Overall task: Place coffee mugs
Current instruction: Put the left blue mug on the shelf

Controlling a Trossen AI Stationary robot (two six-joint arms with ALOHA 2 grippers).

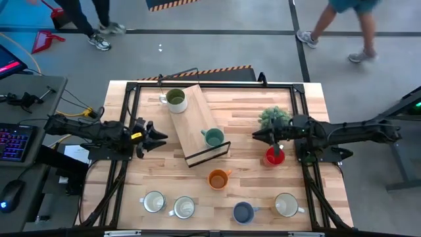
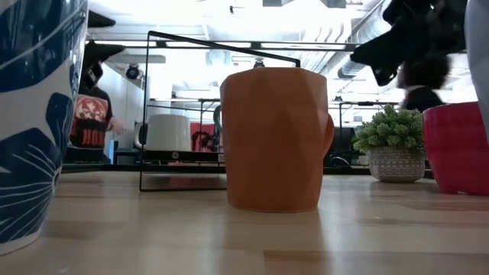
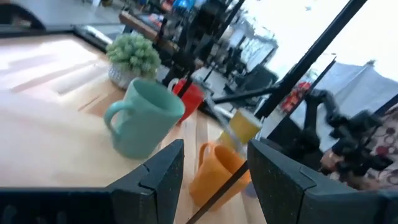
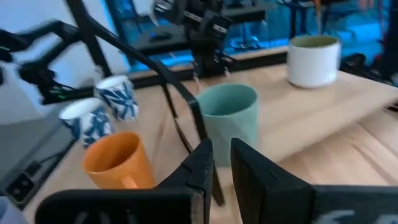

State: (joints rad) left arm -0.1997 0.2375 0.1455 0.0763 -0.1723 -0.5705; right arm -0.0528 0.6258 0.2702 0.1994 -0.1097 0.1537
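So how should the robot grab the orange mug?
Probably by the rim, from above. The orange mug stands upright with its mouth open to the top, so one finger can slip inside the wall. Its handle points toward the red mug.

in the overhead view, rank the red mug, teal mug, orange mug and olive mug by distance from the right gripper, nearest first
Measured from the right gripper:
1. red mug, right beside it.
2. teal mug, to its left on the wooden shelf.
3. orange mug, left and toward the table's front; close to the teal one in distance.
4. olive mug, at the shelf's far end.
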